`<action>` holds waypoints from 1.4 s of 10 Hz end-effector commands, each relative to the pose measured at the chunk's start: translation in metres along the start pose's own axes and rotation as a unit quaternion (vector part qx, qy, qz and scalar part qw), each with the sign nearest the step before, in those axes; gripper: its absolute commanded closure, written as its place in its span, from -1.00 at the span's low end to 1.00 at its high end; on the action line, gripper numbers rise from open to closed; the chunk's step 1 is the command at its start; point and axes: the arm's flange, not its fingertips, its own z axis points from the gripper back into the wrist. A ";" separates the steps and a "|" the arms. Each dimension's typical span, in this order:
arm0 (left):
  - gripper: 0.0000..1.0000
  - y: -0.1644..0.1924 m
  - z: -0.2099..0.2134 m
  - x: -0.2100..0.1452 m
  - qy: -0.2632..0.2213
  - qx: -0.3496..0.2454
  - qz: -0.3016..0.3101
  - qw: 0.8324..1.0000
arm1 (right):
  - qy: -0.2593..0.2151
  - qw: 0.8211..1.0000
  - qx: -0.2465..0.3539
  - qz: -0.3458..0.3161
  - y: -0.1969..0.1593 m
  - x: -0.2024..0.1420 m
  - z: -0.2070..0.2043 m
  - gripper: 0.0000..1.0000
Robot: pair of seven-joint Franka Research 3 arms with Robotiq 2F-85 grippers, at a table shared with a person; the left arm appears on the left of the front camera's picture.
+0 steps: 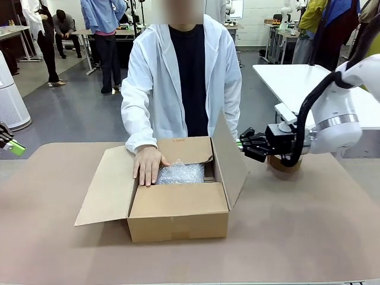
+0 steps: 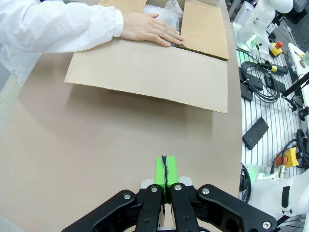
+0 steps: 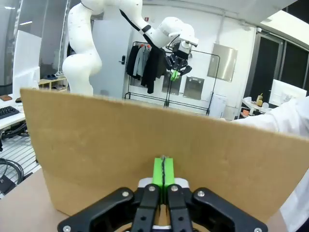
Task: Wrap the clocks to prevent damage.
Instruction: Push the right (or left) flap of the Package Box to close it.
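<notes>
Clocks [image 1: 180,173]: 1 bubble-wrapped bundle lying inside the carton [image 1: 178,217], toward its far wall; no dial shows.
Right gripper [image 1: 240,144]: jaws pressed together, green pads meeting, nothing between them. The tips point toward 9 o'clock at the outer face of the right flap [image 1: 228,157]; whether they touch it cannot be told.
Left gripper [image 1: 16,148]: pads closed on each other, empty. It sits at the 9 o'clock edge of the front view, above bare table, well apart from the carton.
Right flap: standing up, tilted outward toward 3 o'clock.
Left flap [image 1: 110,187]: folded out and down toward 9 o'clock.
Person's hand [image 1: 148,164]: flat, fingers pointing to 6 o'clock, resting on the carton's left rim at the bundle's 9 o'clock side.
Brown roll [image 1: 284,163]: on the table under the right wrist, at 3 o'clock from the carton, partly hidden.
Table [image 1: 297,225]: brown top, with the carton in the middle.
</notes>
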 end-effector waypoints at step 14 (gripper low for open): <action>0.99 -0.002 0.002 0.001 -0.013 0.000 -0.008 1.000 | 0.031 0.999 0.015 -0.033 -0.009 -0.047 -0.032 0.98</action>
